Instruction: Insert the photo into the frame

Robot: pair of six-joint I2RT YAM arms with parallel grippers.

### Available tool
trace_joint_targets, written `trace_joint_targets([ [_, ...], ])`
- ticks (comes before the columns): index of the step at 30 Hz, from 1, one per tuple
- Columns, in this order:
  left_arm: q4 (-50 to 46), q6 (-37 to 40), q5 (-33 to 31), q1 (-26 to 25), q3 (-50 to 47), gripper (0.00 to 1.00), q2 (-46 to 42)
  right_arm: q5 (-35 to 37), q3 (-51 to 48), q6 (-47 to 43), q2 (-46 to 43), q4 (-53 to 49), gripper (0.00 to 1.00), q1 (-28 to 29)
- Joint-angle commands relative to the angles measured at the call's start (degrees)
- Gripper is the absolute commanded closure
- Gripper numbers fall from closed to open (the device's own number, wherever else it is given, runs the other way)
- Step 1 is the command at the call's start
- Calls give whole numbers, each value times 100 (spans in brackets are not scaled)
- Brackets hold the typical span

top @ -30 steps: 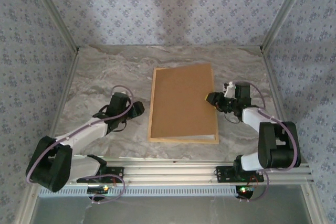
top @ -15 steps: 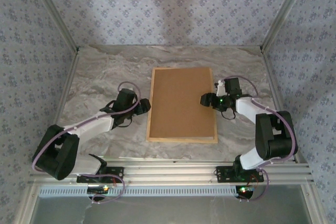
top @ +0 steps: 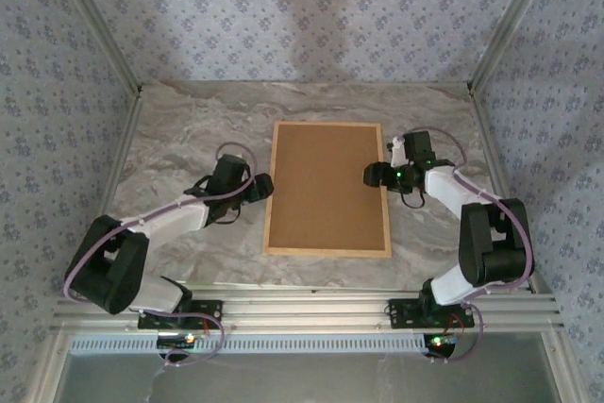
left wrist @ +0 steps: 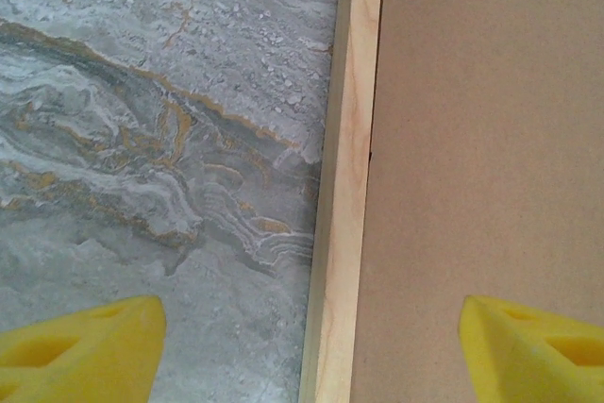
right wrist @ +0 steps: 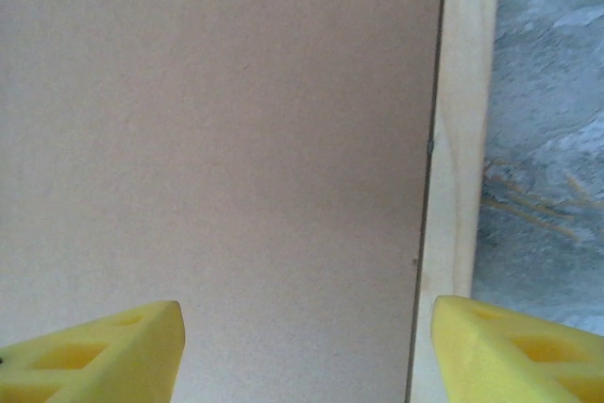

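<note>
Here the frame [top: 327,252] lies between left claw [top: 267,185] and right claw [top: 370,175].

The grey marbled desk [top: 189,129] carries the frame [top: 327,252], which lies flat with a brown backing board [top: 326,186] filling it. The frame's left rail runs between the left fingers [left wrist: 80,346], bare desk toward one finger and board toward the other. Its right rail lies between the right fingers [right wrist: 519,351], close to the outer one.
</note>
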Motion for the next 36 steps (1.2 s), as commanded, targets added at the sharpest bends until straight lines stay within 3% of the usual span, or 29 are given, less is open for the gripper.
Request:
trace_joint_targets([
  [1,8,157,126,-34,352,18,224,355,270,33,125,29,27,49],
  [8,-241,394,191,-32,1138,18,976,1256,874,237,754,154,20,53],
  [13,-600,617,239,-29,1792,19,1531,1264,1733,243,1574,-179,22,-53],
  [18,-825,768,364,35,2347,19,2001,873,2258,318,2084,-260,25,-107],
  [27,-1170,931,734,285,3385,17,3084,186,2296,500,2339,-180,22,-73],
  [36,-1090,734,1451,206,3622,18,3396,-434,1418,740,1801,136,22,14],
])
